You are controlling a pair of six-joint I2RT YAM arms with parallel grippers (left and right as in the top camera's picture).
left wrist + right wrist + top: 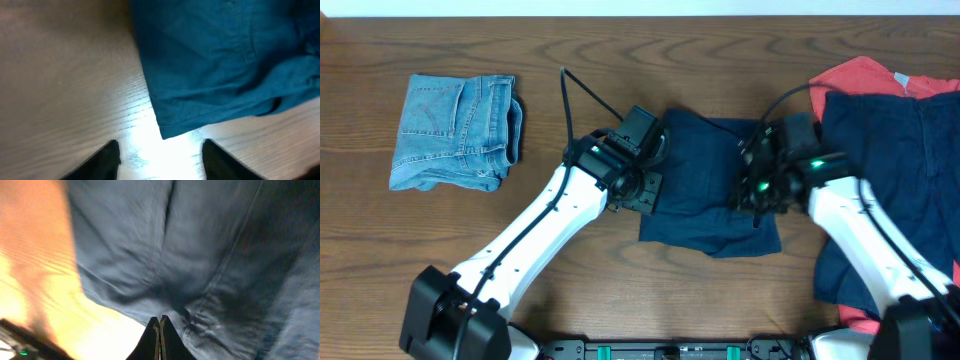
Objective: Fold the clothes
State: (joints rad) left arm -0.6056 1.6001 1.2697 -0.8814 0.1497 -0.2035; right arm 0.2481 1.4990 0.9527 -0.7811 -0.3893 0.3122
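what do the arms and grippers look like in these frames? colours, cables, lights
Both arms match: the left arm and right arm have white links, black joints and black wrist housings. A thin black cable loops off each wrist. Green lights glow on the right wrist. The left gripper and right gripper have plain black fingers.

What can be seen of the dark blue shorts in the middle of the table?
The dark blue shorts are plain woven-looking cloth with stitched seams and a hemmed edge. They lie flat but wrinkled on the wooden table. The open left gripper stands just before one corner, not touching it. The shut right gripper meets the other side; whether it pinches cloth is unclear.
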